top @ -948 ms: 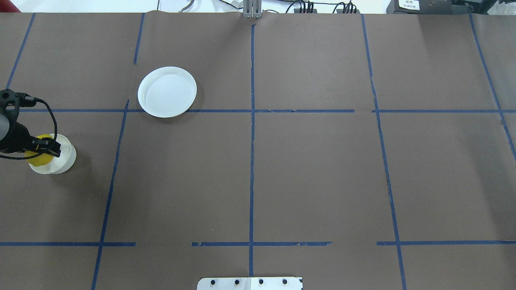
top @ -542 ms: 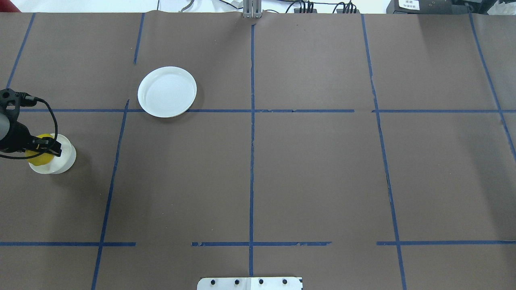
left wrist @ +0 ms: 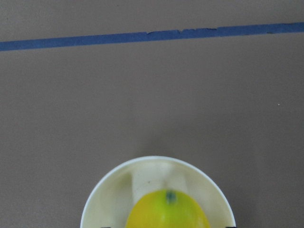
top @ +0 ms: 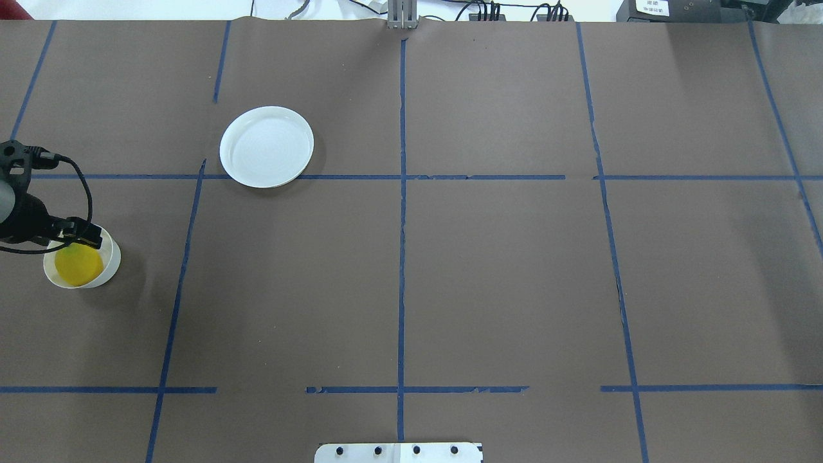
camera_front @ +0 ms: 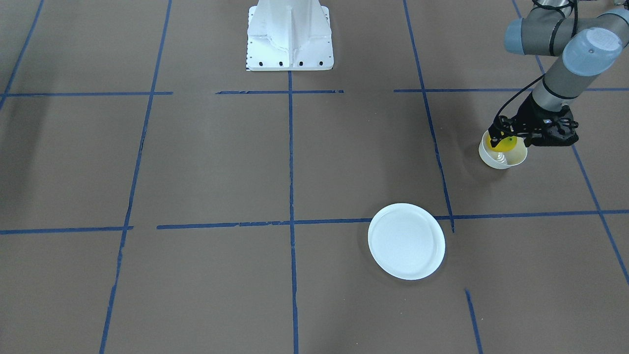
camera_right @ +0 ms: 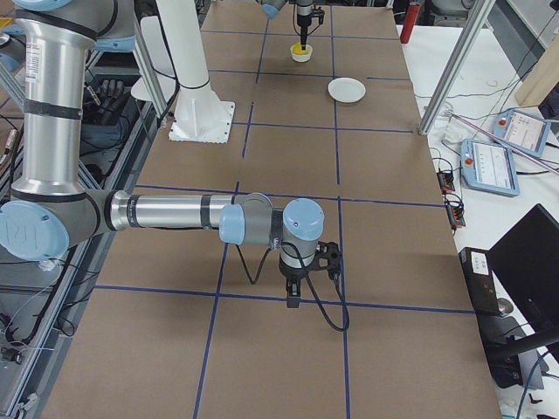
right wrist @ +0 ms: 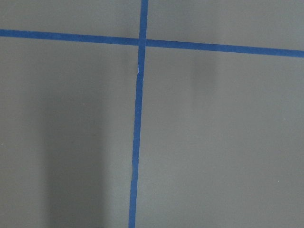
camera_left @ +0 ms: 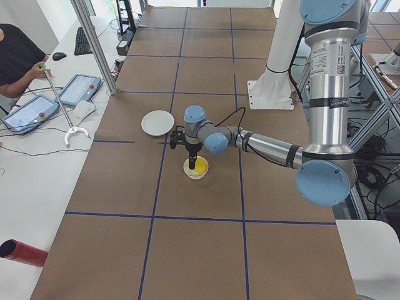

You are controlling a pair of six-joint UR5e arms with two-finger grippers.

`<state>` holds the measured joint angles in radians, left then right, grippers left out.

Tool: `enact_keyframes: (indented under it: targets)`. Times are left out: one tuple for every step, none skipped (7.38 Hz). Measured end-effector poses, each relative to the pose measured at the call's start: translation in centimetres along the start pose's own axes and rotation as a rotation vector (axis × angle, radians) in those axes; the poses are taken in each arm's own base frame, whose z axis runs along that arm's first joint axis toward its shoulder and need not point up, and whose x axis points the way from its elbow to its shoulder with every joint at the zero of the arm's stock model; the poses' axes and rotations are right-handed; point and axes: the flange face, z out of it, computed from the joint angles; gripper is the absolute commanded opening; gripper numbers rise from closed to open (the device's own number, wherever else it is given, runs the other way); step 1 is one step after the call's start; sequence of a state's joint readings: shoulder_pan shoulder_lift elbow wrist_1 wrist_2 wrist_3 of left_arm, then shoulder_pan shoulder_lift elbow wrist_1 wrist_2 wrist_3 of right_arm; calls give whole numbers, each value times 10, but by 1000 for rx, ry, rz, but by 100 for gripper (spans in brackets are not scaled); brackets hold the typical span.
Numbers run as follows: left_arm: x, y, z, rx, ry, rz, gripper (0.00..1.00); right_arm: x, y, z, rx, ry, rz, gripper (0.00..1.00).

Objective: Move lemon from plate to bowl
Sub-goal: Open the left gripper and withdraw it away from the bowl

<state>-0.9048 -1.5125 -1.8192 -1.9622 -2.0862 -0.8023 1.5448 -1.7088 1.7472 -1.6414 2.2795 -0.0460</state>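
The lemon (top: 78, 267) is lying inside the bowl (top: 113, 256), which is sitting close to the left edge of the surface (top: 488, 283), about midway between the robot's edge and the far edge. Judging by this, the transfer itself is looking done: the fruit is resting low within the white walls, its small green tip showing in the left wrist view. The left hand (camera_front: 510, 137) is hovering just above the bowl's rim. Its fingers are appearing only as dark slivers wider apart than the lemon, so it is seemingly standing spread and gripping nothing. What is remaining, by my reading, is only for this arm to be lifting clear without knocking the light, thin-walled bowl.

Towards the right edge, at a similar depth, the right hand (camera_right: 293, 300) is pointing down over bare brown covering and blue tape lines. It is showing in one side view only, so I cannot tell whether it is spread or closed.

Farther out, towards the far edge and left of the centre line, the plate (top: 267, 146) is sitting with nothing on it, well apart from the bowl.
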Motion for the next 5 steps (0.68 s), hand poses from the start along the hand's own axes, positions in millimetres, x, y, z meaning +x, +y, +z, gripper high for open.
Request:
enact_keyframes:
  targets:
    - [0,0,-1,1,1,0,100,0,0,0,0,0,0,100]
    - [2,0,-5,5,4,1,100,0,0,0,0,0,0,100]
    - [5,1,-16,17,13,6,100,0,0,0,0,0,0,100]
    - [5,2,-32,32,26,12,100,0,0,0,0,0,0,100]
    - [-13,-2,-52,34,42,28,100,0,0,0,0,0,0,100]
